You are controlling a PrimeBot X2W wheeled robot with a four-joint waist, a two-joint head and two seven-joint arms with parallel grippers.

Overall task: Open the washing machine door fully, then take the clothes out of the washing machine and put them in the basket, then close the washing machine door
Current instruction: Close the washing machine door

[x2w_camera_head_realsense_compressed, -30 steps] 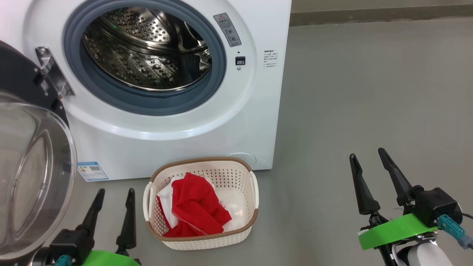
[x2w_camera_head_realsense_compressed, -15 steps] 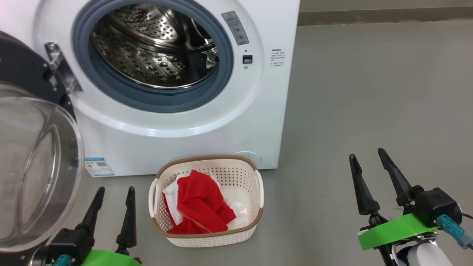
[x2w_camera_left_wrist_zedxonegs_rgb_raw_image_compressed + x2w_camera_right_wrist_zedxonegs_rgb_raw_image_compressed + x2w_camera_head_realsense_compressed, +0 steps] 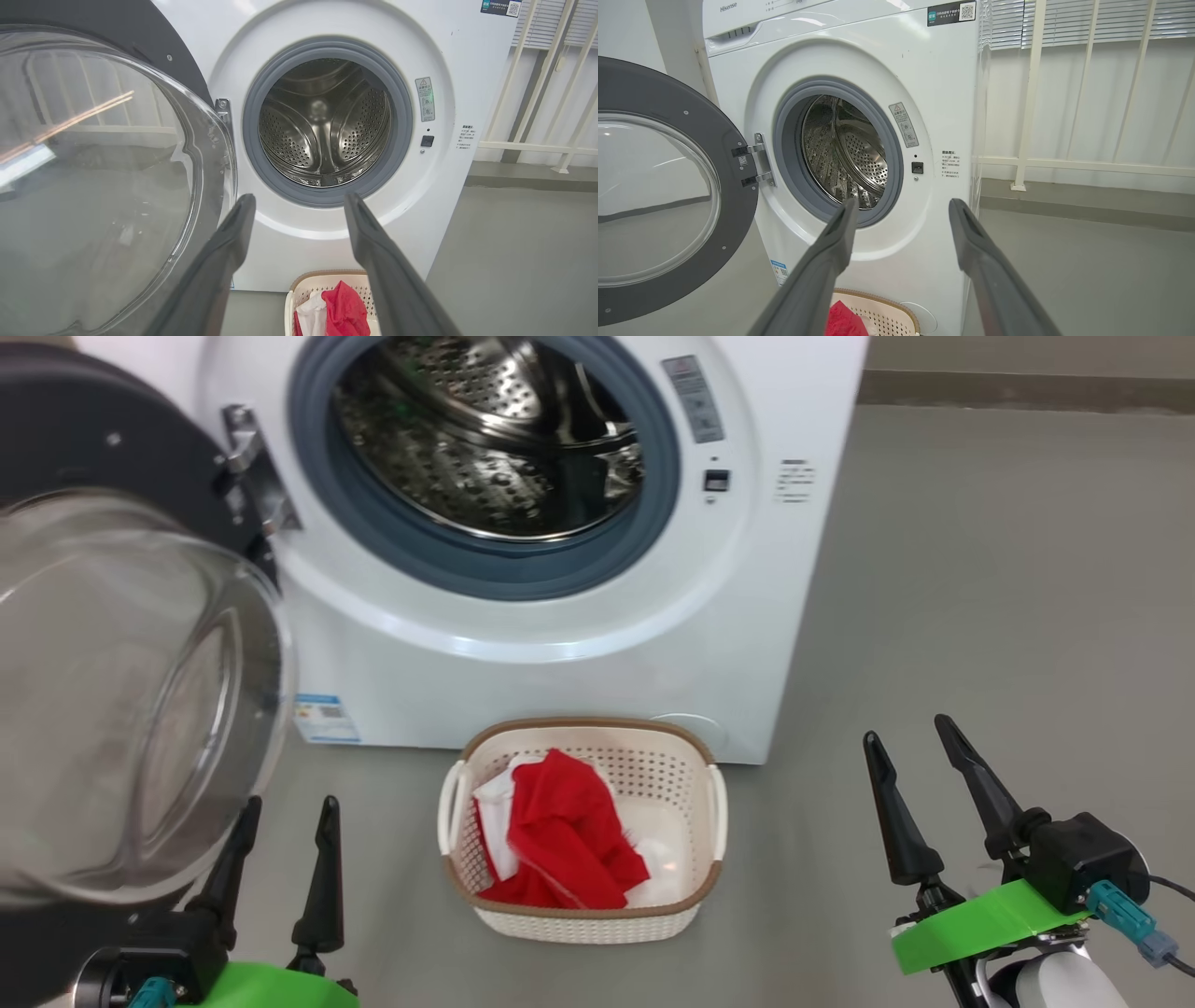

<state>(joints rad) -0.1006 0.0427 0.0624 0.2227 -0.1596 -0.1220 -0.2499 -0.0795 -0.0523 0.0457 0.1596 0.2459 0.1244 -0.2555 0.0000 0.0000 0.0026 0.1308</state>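
The white washing machine [image 3: 579, 653] stands before me with its steel drum [image 3: 495, 439] bare of fabric. Its round black-rimmed washing machine door [image 3: 112, 691] hangs swung wide to the left, glass bowl bulging toward me. On the floor in front sits the cream basket [image 3: 695, 896] holding the red and white clothes [image 3: 565, 831]. My left gripper [image 3: 285, 807] is open at the lower left, just beside the door glass. My right gripper [image 3: 910, 733] is open over bare floor right of the basket. The left wrist view looks at the washing machine door [image 3: 93, 186], the drum [image 3: 327, 126] and the clothes [image 3: 343, 310].
Grey floor [image 3: 1008, 569] stretches to the right of the machine. A white railing and blinds [image 3: 1087, 93] stand behind the machine on the right. The open door takes up the space at my left.
The camera has turned left, so machine, basket and door sit further right in the picture. Both grippers stay open; the clothes lie unchanged in the basket.
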